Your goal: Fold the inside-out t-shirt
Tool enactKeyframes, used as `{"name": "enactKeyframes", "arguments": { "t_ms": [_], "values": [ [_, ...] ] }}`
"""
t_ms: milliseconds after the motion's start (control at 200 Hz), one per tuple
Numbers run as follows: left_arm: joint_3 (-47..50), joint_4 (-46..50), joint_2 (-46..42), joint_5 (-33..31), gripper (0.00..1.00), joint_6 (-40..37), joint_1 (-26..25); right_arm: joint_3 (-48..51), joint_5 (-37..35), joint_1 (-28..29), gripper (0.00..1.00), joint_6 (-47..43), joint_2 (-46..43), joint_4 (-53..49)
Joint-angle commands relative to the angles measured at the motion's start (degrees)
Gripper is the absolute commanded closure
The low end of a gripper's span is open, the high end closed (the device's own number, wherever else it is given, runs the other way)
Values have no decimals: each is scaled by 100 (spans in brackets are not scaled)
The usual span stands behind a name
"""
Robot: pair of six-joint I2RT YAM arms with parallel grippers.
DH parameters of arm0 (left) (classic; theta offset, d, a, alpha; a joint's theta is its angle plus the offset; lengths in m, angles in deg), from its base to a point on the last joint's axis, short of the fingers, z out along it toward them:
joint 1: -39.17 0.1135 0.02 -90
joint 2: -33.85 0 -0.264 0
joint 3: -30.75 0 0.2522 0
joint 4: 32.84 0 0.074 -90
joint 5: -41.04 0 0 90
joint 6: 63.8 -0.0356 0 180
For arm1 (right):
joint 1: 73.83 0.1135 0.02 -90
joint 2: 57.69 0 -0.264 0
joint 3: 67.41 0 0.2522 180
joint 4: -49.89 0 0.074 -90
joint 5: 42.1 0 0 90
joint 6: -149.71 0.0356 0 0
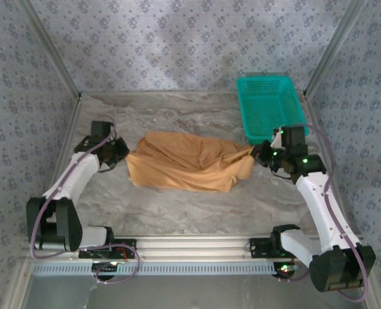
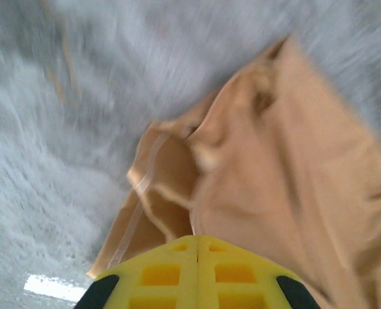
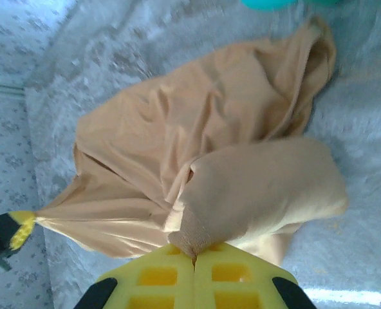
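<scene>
At the middle of the worktop (image 1: 177, 215) the tan t-shirt (image 1: 187, 161) lies bunched, stretched from nine to three o'clock. Clamped on its nine o'clock edge is the left claw (image 1: 126, 154); the right claw (image 1: 257, 154) is pinched shut on its three o'clock corner. A teal basket (image 1: 271, 106) sits at one o'clock.

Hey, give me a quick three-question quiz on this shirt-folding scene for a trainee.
1. True or false: the t-shirt lies inside the teal basket.
2. The right gripper is: A) open, holding nothing; B) shut on the t-shirt; C) gripping the basket rim.
3. Fill in: the left gripper pinches the t-shirt's end ____ from the basket.
Key: 1 false, it lies on the table; 2 B; 3 farthest.
</scene>
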Motion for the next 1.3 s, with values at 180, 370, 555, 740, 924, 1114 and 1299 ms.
{"name": "enactKeyframes", "arguments": {
  "t_ms": [180, 370, 555, 740, 924, 1114, 1299],
  "values": [
    [-1135, 546, -763, 343, 100, 14, 993, -1021, 606, -1096, 100, -509, -121, -610],
    [-1667, 421, -581, 687, 100, 255, 988, -1576, 720, -1132, 100, -108, 477, -51],
    [-3597, 730, 64, 877, 100, 227, 996, -3590, 841, -1124, 100, 222, 1503, 65],
    [-5860, 1095, 618, 964, 100, 213, 1002, -6039, 903, -1141, 100, 343, 2245, -279],
    [-6541, 1182, 503, 800, 100, 72, 1143, -6627, 1052, -1306, 100, 267, 2279, -334],
    [-5925, 1176, -67, 695, 100, -184, 1190, -5627, 1254, -1430, 100, 261, 1723, -9],
    [-5199, 1019, -633, 629, 100, -323, 1192, -5306, 1544, -1598, 100, 433, 1473, 272]
  ]
}}
